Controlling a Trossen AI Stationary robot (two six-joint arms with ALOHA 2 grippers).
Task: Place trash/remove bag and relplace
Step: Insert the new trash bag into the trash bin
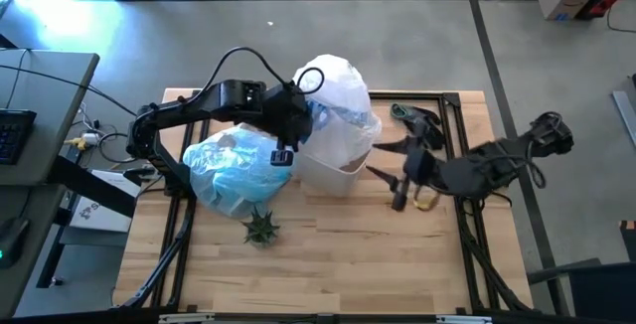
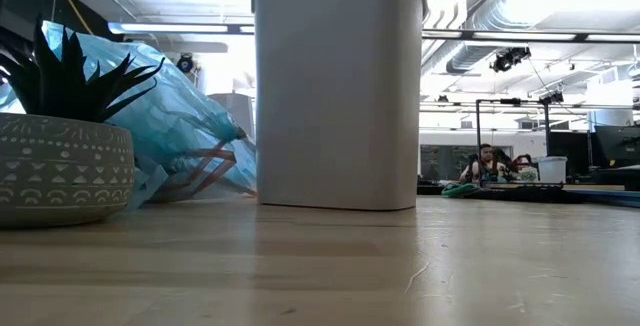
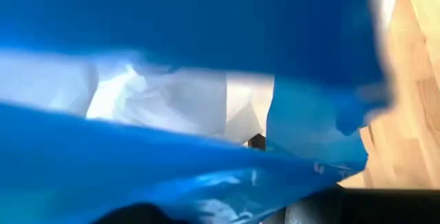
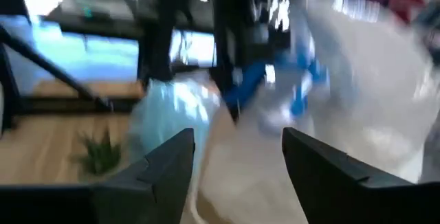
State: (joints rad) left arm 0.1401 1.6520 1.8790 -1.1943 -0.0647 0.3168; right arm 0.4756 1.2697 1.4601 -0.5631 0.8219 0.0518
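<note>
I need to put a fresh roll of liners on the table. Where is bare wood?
The near strip of table, in front of the potted plant and white bin, is bare. The far left is crowded: full blue bag, left gripper in the new liner. The right gripper hovers beside the bin.

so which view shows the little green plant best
The low view: the plant fills the near left, spiky leaves and patterned grey pot sharp in profile. The high view shows it small from above, in front of the blue bag. The right wrist view gives a blur; the left wrist view misses it.
</note>
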